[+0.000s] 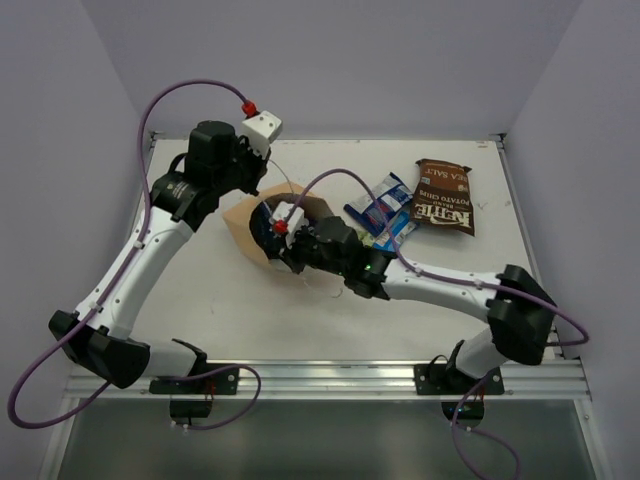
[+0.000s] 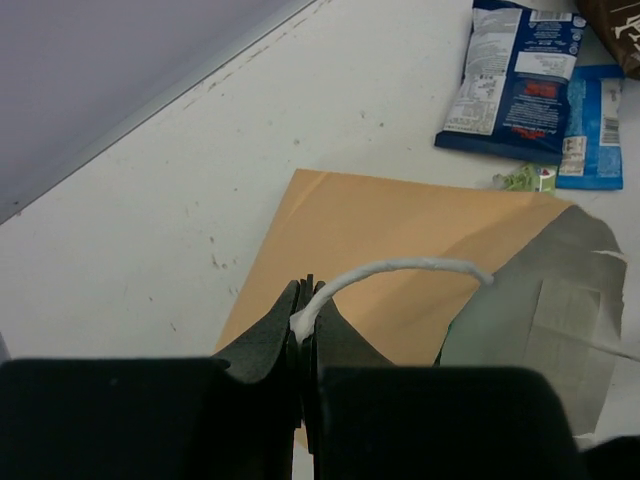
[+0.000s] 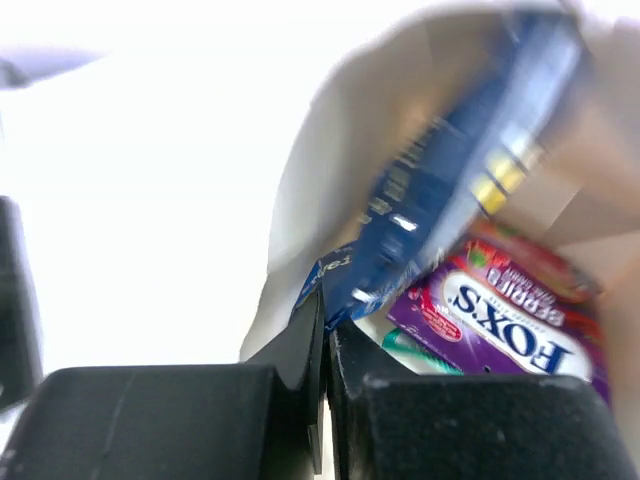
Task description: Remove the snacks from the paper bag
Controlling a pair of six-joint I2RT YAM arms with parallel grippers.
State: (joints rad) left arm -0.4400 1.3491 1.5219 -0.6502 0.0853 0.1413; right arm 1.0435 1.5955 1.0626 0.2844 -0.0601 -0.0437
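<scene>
Top view: the paper bag point(image 1: 243, 228) is at frame centre on the worktop point(image 1: 250, 330), mouth facing up. The right arm reaches into it from lower right. A brown chip bag point(image 1: 443, 197) lies at upper right.

Left wrist view: the left hand point(image 2: 305, 325) is clamped on the white string handle point(image 2: 400, 270).

Right wrist view: inside the bag, the right hand point(image 3: 325, 315) pinches a corner of a dark-blue packet point(image 3: 450, 180). Its long axis runs lower left to upper right. A purple candy bag point(image 3: 500, 335) lies beneath.

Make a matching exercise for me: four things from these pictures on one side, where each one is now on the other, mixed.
1 brown chip bag
2 white string handle
3 purple candy bag
4 dark-blue packet beside it

A in the right gripper
B on the table, outside the paper bag
C in the left gripper
D inside the paper bag, ungripped

Pairs: 1-B, 2-C, 3-D, 4-A
</scene>
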